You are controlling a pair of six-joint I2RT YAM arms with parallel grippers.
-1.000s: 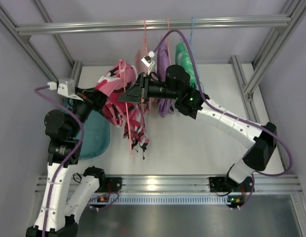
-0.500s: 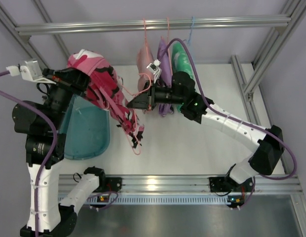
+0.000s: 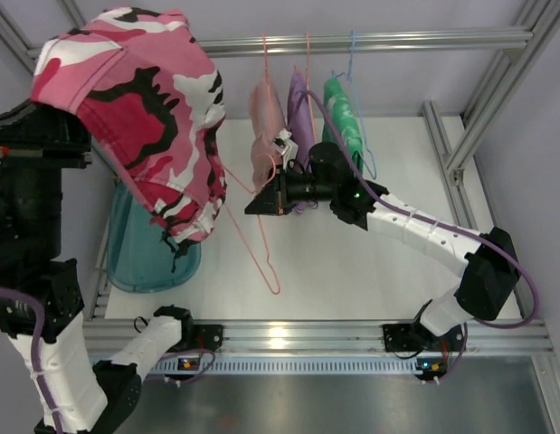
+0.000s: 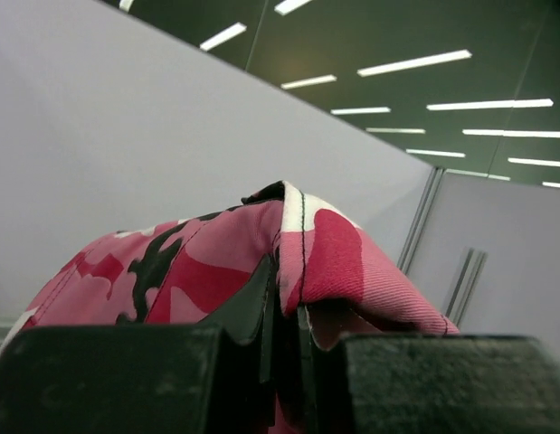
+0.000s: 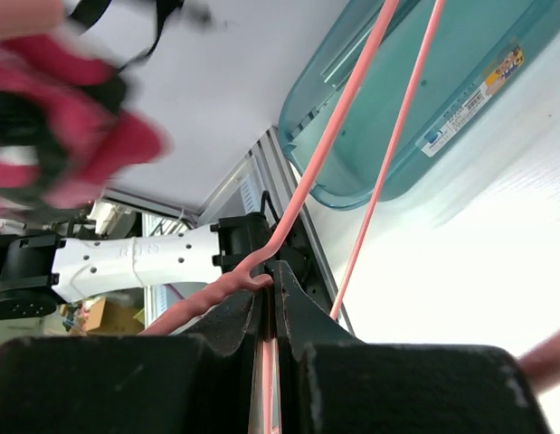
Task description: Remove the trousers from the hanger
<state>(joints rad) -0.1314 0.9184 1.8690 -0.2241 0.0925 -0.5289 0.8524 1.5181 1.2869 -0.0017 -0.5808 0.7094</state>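
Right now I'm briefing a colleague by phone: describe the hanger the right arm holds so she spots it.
Find the metal rail across the top, where three garments hang. Just below them, the right gripper has its jaws shut on a thin salmon-pink wire hanger dangling over the white table. Unlike the garments' hangers, it is off the rail.

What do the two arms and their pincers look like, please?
The left arm and right arm have white shells, black joints and purple cables. A small orange-red spot shows near the right wrist. The left pincer and right pincer have black, blocky fingers.
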